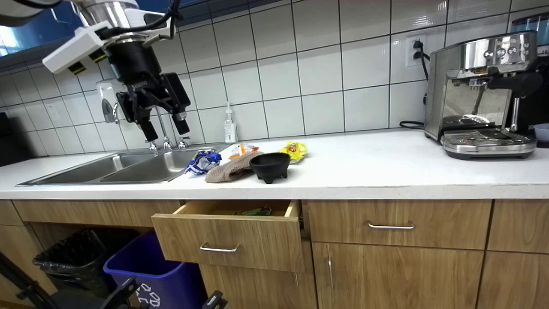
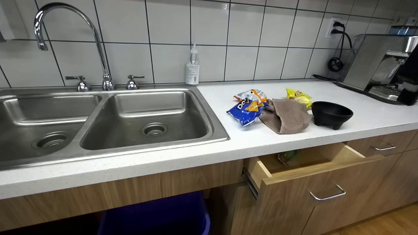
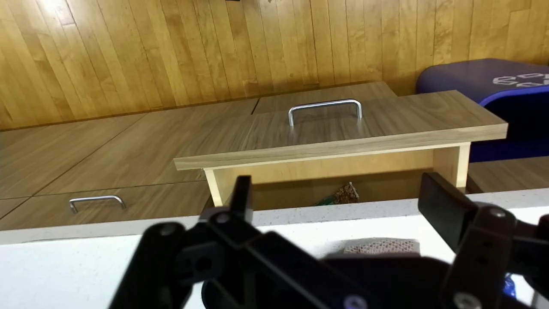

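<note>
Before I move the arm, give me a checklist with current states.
1. End effector open, nothing gripped: ok.
2. Black bowl upright: ok, standing on the counter.
3. Drawer nearest the recycling bin shut: not ok, it stands open.
4. That drawer empty: not ok, a packet lies inside.
5. Brown cloth clear of the bowl: cannot tell, they lie side by side and contact is unclear.

From the bowl (image 1: pixel 270 168) toward the coffee machine (image 1: pixel 476 96) there's tons of open counter (image 1: pixel 364 167). Towel (image 1: pixel 231 169) crowds the bowl's other side, with the blue bag (image 2: pixel 246 112) farther out, and the yellow bag (image 2: pixel 298 97) is in the way behind. Drawer (image 1: pixel 257 238) juts out below, blocking low passes, but it's open from above.
</note>
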You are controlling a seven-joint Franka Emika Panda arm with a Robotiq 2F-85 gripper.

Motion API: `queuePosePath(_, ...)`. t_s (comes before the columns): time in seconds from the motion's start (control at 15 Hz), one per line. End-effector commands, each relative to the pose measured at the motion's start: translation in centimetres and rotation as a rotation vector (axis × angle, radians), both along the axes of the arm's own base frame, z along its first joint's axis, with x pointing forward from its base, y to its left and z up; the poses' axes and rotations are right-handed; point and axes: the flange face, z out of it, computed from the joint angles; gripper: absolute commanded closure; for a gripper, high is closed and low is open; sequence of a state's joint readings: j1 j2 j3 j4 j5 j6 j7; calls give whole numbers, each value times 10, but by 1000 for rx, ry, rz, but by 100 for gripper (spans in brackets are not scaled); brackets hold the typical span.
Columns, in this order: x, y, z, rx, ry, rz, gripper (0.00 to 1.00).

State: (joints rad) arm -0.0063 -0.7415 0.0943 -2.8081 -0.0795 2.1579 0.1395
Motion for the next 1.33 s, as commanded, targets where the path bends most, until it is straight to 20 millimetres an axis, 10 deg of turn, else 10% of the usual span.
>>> queuePosePath(0.0,11,5,-18,-11,33,33,0)
queuePosePath(1.27,84,44,-118,55,8,107,0)
